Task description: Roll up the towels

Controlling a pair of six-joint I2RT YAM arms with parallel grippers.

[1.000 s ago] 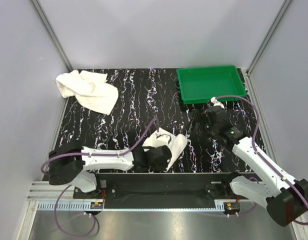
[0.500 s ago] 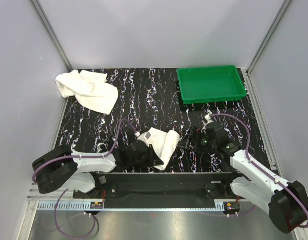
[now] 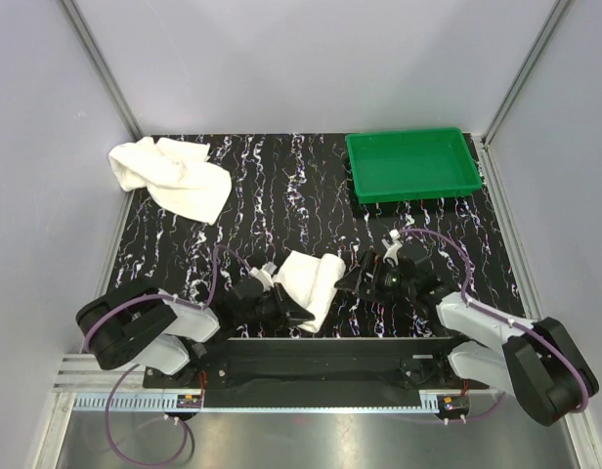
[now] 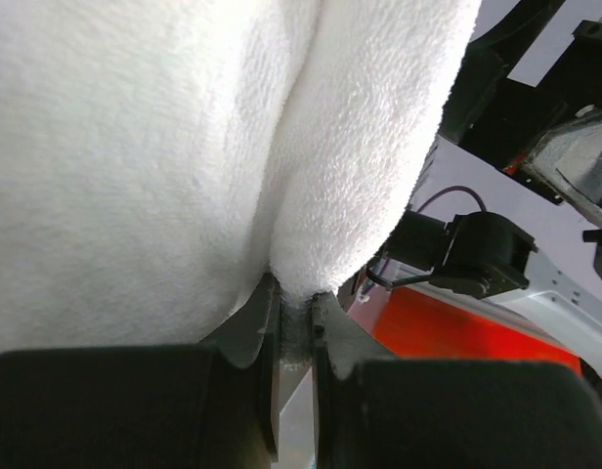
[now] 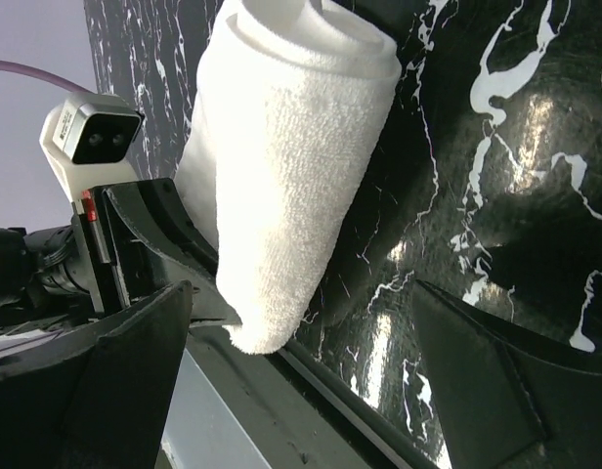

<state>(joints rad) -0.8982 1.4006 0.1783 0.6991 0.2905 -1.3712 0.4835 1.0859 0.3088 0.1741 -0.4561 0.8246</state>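
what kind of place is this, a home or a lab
Most likely a robotics lab test cell: plain grey walls on aluminium posts box in a black marbled table, and a left arm and right arm sit by a rail at its near edge.
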